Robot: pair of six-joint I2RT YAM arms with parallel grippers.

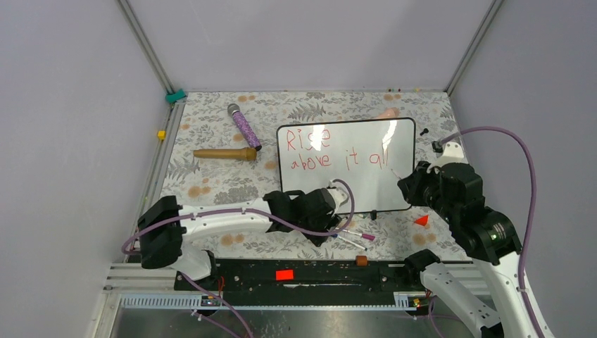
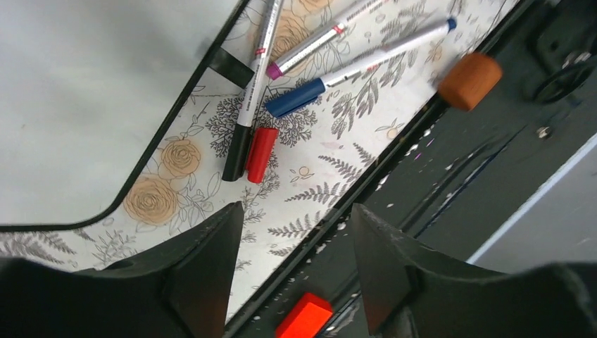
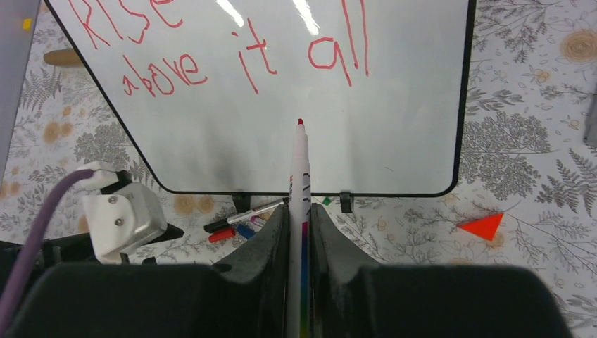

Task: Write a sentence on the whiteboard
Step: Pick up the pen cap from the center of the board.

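L gripper (image 2: pixel 296 211), black fingers apart w/ nothing between, is at the 7 o'clock corner of the glossy white, black-rimmed rectangular whiteboard (image 1: pixel 366 186), w/ loose markers (image 2: pixel 352 70) at the gripper's 3 o'clock. Board lies centre-right on the floral mat (image 1: pixel 211 127), w/ the red handwritten sentence (image 1: pixel 331 149) "Rise above it all" across its top half. R gripper (image 3: pixel 300 211), at board's 4 o'clock, is clamped on a white red-tipped marker (image 3: pixel 300 162), tip over bare board.

The whiteboard (image 1: pixel 345 165) is lying on the table (image 1: pixel 211 179), loose markers (image 1: pixel 355 238) are lying just before its near edge, a microphone (image 1: pixel 243 127) to its left.
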